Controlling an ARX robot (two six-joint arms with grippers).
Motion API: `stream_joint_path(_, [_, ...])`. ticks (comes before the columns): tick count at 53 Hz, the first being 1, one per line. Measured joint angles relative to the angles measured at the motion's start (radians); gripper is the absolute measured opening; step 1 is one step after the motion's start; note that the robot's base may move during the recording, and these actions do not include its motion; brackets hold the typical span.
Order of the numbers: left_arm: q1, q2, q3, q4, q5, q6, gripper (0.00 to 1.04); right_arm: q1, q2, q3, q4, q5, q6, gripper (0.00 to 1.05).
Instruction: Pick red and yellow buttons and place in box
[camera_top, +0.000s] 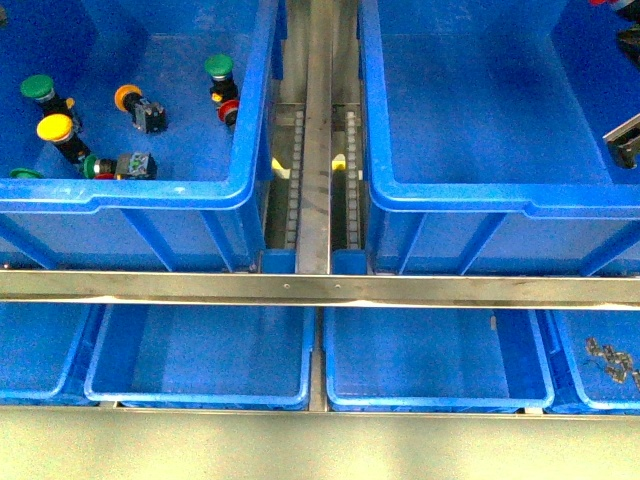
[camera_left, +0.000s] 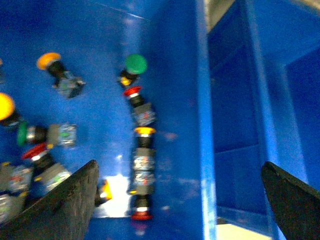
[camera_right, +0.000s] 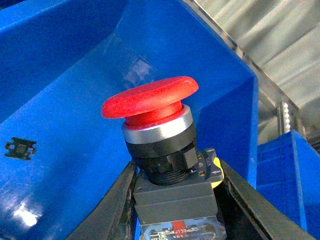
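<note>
The right gripper has its jaws clamped on the red button, a push-button with a round red mushroom cap, a silver collar and a grey blocky body with a yellow tab at one side. The dark fingers press the body from both sides and the cap stands clear above them. Behind it rise the inner walls of the box, a large deep blue plastic crate with a thick rim. In the front view a dark part of this gripper shows over the inside of the box at its right edge.

The yellow button, with a round yellow cap on a black body, lies in the second deep blue crate, close to that crate's left wall and towards its front left corner. Around it lie a green-capped button, an orange-capped button and several more, some along the right wall.

The left gripper hangs over that right wall, jaws wide apart and holding nothing
</note>
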Motion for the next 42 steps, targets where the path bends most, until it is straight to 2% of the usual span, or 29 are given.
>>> stream_joint_path(9, [0.079, -0.124, -0.180, -0.004, -0.028, 0.050, 0.97, -0.015, -0.201, -0.070, -0.150, 0.021, 0.095, 0.36])
stream_joint_path(11, [0.076, -0.119, -0.252, 0.167, -0.125, 0.111, 0.90, -0.020, -0.252, -0.087, -0.193, 0.027, 0.117, 0.36])
stream_joint_path(13, [0.074, -0.116, -0.348, 0.402, -0.208, 0.183, 0.81, -0.023, -0.303, -0.104, -0.236, 0.040, 0.140, 0.36])
stream_joint_path(15, [0.074, -0.123, -0.438, 0.589, -0.234, 0.236, 0.72, -0.023, -0.350, -0.118, -0.270, 0.047, 0.164, 0.36])
stream_joint_path(18, [0.074, -0.155, -0.512, 0.727, -0.235, 0.270, 0.62, -0.020, -0.399, -0.135, -0.309, 0.068, 0.192, 0.36])
stream_joint_path(21, [0.081, -0.198, -0.545, 0.763, -0.223, 0.290, 0.53, -0.015, -0.437, -0.148, -0.342, 0.084, 0.222, 0.36])
stream_joint_path(22, [0.098, -0.222, -0.561, 0.766, -0.191, 0.299, 0.48, -0.010, -0.456, -0.154, -0.360, 0.091, 0.237, 0.36])
stream_joint_path(26, [0.132, -0.295, -0.624, 0.752, -0.192, 0.311, 0.28, 0.009, -0.513, -0.171, -0.406, 0.100, 0.278, 0.36])
stream_joint_path(32, [0.130, -0.347, -0.706, 0.785, -0.180, 0.315, 0.02, 0.011, -0.538, -0.186, -0.424, 0.097, 0.300, 0.36])
stream_joint_path(42, [0.130, -0.504, -0.770, 0.682, -0.180, 0.322, 0.03, 0.002, -0.537, -0.183, -0.422, 0.092, 0.312, 0.36])
